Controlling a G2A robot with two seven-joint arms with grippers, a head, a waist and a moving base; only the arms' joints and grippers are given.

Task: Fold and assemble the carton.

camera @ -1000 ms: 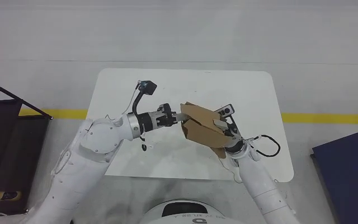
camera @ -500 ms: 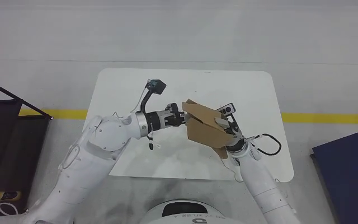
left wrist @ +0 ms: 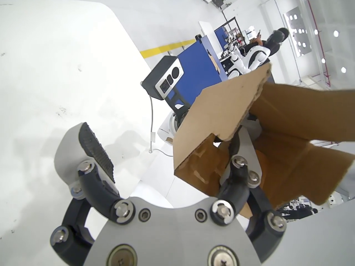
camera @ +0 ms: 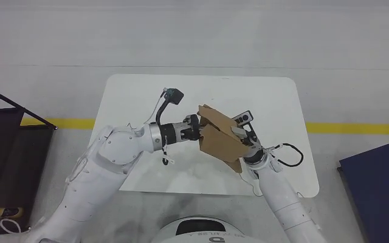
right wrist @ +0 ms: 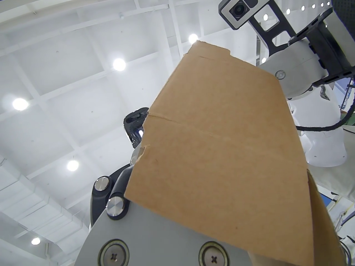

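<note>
Top camera stares straight down at the worktop (camera: 267, 97). Left wrist camera looks across it, and the right wrist's tilts up at the ceiling (right wrist: 69, 56). Both sit tight on the carton (camera: 222, 143) all three share.

White table (camera: 261, 97) mid-floor, rounded corners. Yellow floor stripe (camera: 346, 128) runs 9 to 3 o'clock, passing under table. Dark rack (camera: 18, 152) at 9 o'clock edge. Blue panel (camera: 368, 182) at 4 o'clock. Round ceiling lamps (right wrist: 119, 64) overhead.
</note>
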